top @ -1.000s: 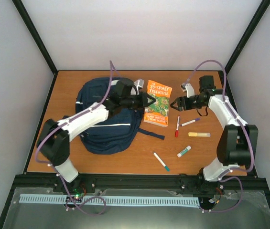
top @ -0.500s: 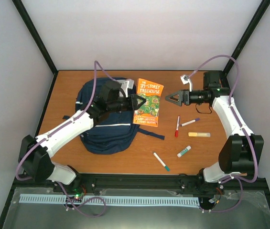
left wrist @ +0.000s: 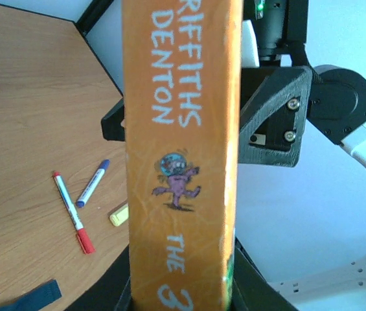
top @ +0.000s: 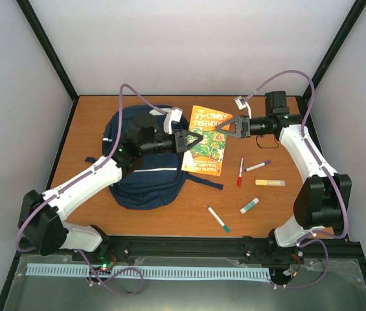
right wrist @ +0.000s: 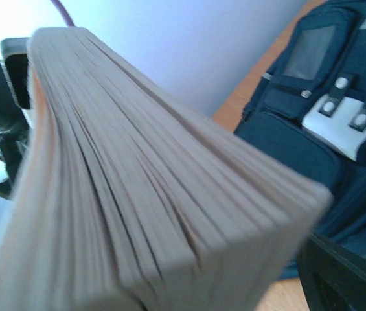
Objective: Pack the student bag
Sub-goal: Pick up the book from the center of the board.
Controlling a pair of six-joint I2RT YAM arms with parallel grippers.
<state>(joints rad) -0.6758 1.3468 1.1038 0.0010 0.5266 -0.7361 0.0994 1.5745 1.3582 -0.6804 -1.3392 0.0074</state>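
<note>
The student bag (top: 147, 188) is a large navy backpack lying flat on the left half of the wooden table (top: 267, 214). Thin white stripes cross it, and a dark strap (top: 205, 183) trails out to its right. The overhead view gives its whole outline. Only the right wrist view shows its front close up: a white-grey buckle patch (right wrist: 346, 120) with round studs, set among pocket panels.

The left forearm reaches across the bag, and the left gripper (top: 194, 138) sits just past the bag's right edge. It is clamped narrow on the spine of an orange book (top: 208, 146) held off the table. The left wrist view shows that spine upright between the fingers, with pale lettering and a small purple figure that the overhead view does not show.

The right gripper (top: 223, 127) stands at the book's upper right corner, jaws spread wide, 1 on each side of the book. Whether they press on it I cannot tell. The book's page edges fill most of the right wrist view, with the bag beyond them, so the book lies between the bag and the right gripper.

On the table to the right lie 5 pens: a red marker (top: 240, 172), a purple-capped marker (top: 258, 166), a yellow highlighter (top: 270, 183) and 2 green-capped markers (top: 250, 206) (top: 219, 219). The left wrist view catches only the first 3.
</note>
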